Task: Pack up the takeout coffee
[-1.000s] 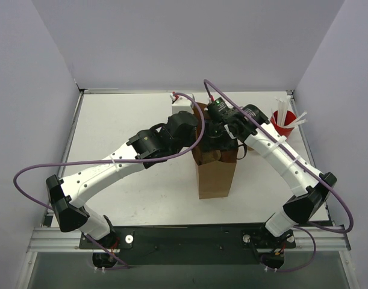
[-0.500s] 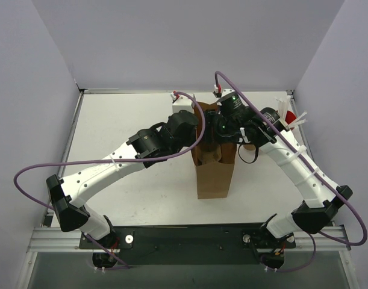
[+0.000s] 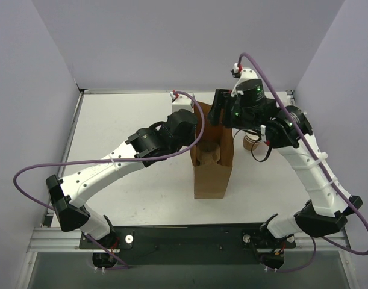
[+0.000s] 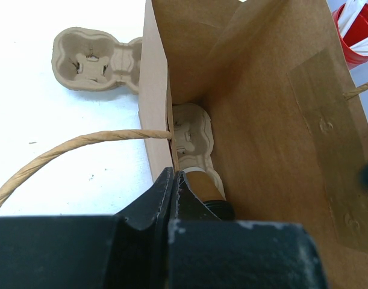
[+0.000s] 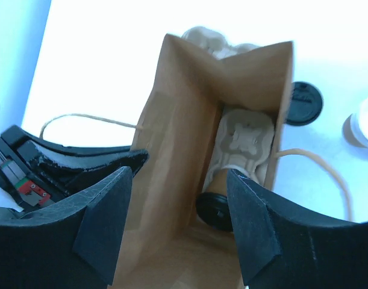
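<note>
White tabletop (image 3: 123, 120), lavender walls. Open brown kraft paper bag (image 3: 209, 177) stands at table centre. Left gripper (image 4: 173, 179) is clenched on the bag's 9 o'clock wall. Right gripper (image 5: 179, 174) hangs over the bag mouth, fingers spread, empty. Small brown paper coffee cup with black lid (image 5: 216, 211) sits inside the bag, in a moulded pulp carrier (image 5: 247, 135).

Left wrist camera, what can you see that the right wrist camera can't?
Only the left wrist view shows the red cup with white sticks. Only the right wrist view shows a loose black lid lying outside the paper bag. Both look down into the open bag, which holds a cup carrier and the takeout coffee.
</note>
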